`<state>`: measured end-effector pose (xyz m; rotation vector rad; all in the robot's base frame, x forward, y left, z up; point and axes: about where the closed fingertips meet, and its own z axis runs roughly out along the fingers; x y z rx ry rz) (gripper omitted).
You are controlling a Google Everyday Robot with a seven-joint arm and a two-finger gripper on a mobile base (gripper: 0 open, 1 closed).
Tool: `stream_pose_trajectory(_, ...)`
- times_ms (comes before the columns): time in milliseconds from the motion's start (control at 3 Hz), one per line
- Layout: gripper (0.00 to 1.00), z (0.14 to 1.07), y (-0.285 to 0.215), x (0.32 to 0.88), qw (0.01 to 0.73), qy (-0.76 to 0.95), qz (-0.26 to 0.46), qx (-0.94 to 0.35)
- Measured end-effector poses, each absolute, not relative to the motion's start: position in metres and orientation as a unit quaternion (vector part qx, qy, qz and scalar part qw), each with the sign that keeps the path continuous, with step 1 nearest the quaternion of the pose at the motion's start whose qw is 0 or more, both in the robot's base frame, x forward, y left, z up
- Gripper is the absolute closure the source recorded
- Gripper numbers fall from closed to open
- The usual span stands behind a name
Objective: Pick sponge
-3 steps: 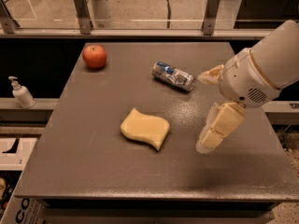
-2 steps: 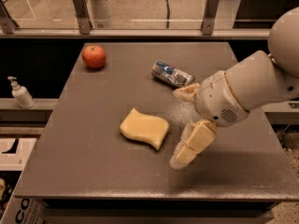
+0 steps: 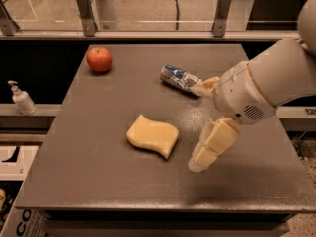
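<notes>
With 12 o'clock taken as the far edge of the desk (image 3: pixel 98 177), the sponge (image 3: pixel 153 136) lies flat near the middle of the dark grey surface, a little toward the near side. It is a pale yellow, thick block with wavy edges, and nothing touches it. The tool (image 3: pixel 196 127) is at 3 o'clock from the sponge, just beside it but not in contact. It comes in from the right on a thick white arm (image 3: pixel 276 78). Its two cream fingers (image 3: pixel 215 142) stand wide apart and nothing is between them. The nearer finger points down and to the left, and its tip is low over the desk at about 4 o'clock from the sponge. The farther finger reaches toward the right end of a crushed silver-blue can (image 3: pixel 178 78); I cannot tell if it touches the can or is only very close. The can lies on its side at 1 o'clock from the sponge, well apart from it. A red apple (image 3: pixel 99 59) sits at 11 o'clock, near the far left corner of the desk. Off the desk, at 9 o'clock, a white pump bottle (image 3: pixel 22 98) stands upright on a lower ledge.
</notes>
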<state>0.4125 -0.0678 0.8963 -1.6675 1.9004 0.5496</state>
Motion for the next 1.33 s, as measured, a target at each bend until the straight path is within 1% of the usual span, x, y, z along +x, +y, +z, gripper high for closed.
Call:
stream_pose_trajectory(333,0.00,0.922,-0.105,0.431,0.279,0.726,0.131,-0.615)
stream_pose_trajectory(1333,0.00,0.909,-0.068,0.456,0.347,0.718,0.130,-0.589)
